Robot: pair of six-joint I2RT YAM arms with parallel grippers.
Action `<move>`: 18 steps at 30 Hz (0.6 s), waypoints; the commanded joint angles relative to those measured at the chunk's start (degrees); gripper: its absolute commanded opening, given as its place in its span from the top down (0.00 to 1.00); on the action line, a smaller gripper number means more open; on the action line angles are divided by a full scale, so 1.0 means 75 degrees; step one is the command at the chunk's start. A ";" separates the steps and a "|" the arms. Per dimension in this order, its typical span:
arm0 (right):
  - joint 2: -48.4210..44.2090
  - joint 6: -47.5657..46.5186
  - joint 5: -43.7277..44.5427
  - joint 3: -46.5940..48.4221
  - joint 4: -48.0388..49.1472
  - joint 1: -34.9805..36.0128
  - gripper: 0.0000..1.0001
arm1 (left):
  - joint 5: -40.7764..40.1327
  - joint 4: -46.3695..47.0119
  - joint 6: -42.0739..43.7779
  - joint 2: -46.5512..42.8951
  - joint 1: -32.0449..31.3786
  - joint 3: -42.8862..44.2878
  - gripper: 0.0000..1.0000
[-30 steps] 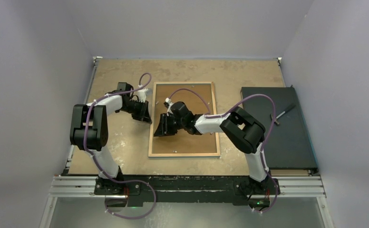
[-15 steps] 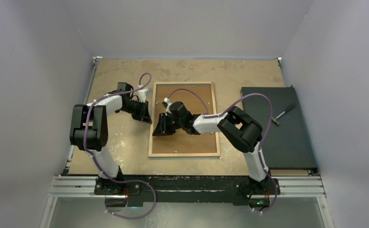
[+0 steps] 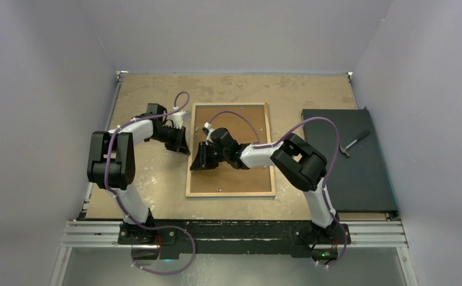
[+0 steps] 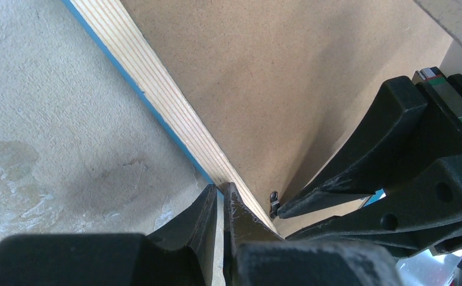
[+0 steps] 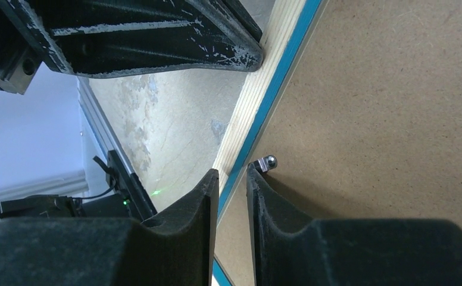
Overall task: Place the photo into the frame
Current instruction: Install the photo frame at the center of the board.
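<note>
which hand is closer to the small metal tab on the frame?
Right. The right hand has one fingertip beside the metal tab; the left hand is at the frame's outer edge, across the rim from it.

Table [image 3: 151,89] I work on: tan, mottled, stained top. The frame [image 3: 228,194] lies flat on it, face down, light wood rim up, its thin blue edge against the tabletop. A brown backing board [image 3: 240,179] fills the frame's back. Right of the frame, near but not touching, lies a flat black slab [image 3: 359,179]. A pale wood-coloured layer shows under its near edge.
</note>
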 commanded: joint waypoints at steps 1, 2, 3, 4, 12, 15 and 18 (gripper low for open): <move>0.0124 0.0056 0.0692 -0.0065 0.0059 0.0077 0.74 | -0.0443 -0.0073 0.0342 0.0126 -0.0168 -0.0263 0.96; 0.0122 0.0077 0.0748 -0.0077 0.0089 0.0079 0.74 | -0.0437 -0.0081 0.0345 0.0135 -0.0165 -0.0267 0.96; 0.0127 0.0089 0.0802 -0.0079 0.0113 0.0081 0.74 | -0.0442 -0.0079 0.0349 0.0134 -0.0163 -0.0266 0.96; 0.0132 0.0102 0.0856 -0.0070 0.0138 0.0090 0.74 | -0.0443 -0.0089 0.0362 0.0134 -0.0165 -0.0269 0.96; 0.0212 0.0064 0.0962 0.0077 0.0292 0.0095 0.76 | -0.0449 -0.0127 0.0413 0.0118 -0.0163 -0.0248 0.96; 0.0227 0.0071 0.0985 0.0065 0.0413 0.0102 0.76 | -0.0441 -0.0134 0.0411 0.0096 -0.0173 -0.0257 0.96; 0.0215 0.0064 0.1049 0.0041 0.0511 0.0098 0.76 | -0.0454 -0.0149 0.0428 0.0066 -0.0173 -0.0246 0.97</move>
